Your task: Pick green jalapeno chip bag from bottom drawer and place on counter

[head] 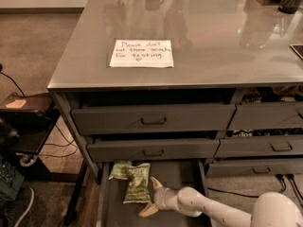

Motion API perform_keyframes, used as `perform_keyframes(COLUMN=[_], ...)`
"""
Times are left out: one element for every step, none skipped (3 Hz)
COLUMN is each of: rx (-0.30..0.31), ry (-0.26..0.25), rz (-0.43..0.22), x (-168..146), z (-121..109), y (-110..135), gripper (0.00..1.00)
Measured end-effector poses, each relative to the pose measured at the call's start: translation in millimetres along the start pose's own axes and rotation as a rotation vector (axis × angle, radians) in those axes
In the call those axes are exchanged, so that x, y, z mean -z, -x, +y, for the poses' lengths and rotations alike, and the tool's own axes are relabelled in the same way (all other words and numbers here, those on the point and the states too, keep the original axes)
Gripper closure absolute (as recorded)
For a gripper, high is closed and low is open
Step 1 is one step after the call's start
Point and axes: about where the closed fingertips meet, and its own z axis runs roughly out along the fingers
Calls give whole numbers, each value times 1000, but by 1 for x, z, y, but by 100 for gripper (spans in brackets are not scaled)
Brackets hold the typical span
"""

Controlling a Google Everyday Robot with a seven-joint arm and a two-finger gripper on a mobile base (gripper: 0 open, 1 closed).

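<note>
Chip bag lies just at ten o'clock of my gripper, fingers spread apart, in the bottom drawer; grey counter at twelve.

The gripper sits low in the view, jaws spread. A paler yellowish-green bag lies near the jaws, up and to their left. Just above the jaws run two stacked grey drawer fronts with small handles. More handled fronts sit up and to the jaws' right. Far above the jaws lies a white handwritten note. Well left of them, a dark stand and loose cables occupy the floor.
</note>
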Motion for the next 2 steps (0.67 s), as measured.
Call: perform_keyframes(rx=[1, 21], ry=[7, 29], rz=[13, 49], x=[-19, -44], z=[-16, -28], y=[-8, -12], gripper=[0, 0])
